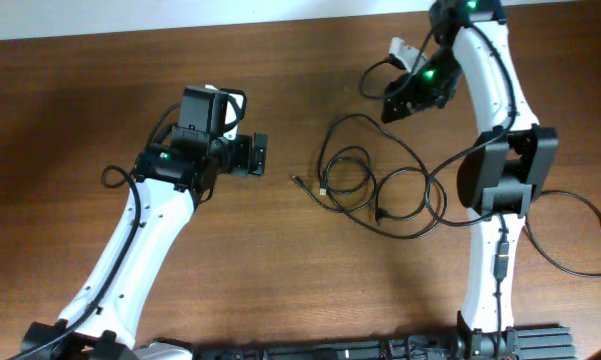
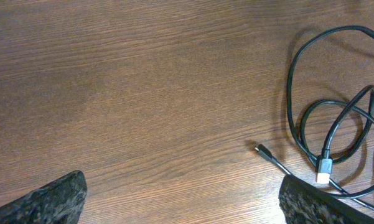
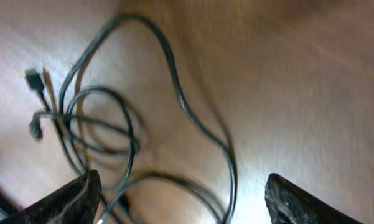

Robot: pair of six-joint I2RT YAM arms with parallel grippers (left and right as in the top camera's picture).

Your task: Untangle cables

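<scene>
Table: your cables lie on its brown wood.
Left gripper: yours gapes wide, empty, beside the loops.
Right gripper: wide apart, empty, near the loops' far edge.
Cables: loose overlapping loops between your grippers.
Plug: silver tip inside a loop.

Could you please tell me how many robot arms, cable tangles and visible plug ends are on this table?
Robot arms: 2, the left arm and the right arm
Cable tangle: 1, strands overlap too much to count separately
Plug ends: 4, a small dark plug, a silver plug, two more dark plugs
Total: 7
</scene>
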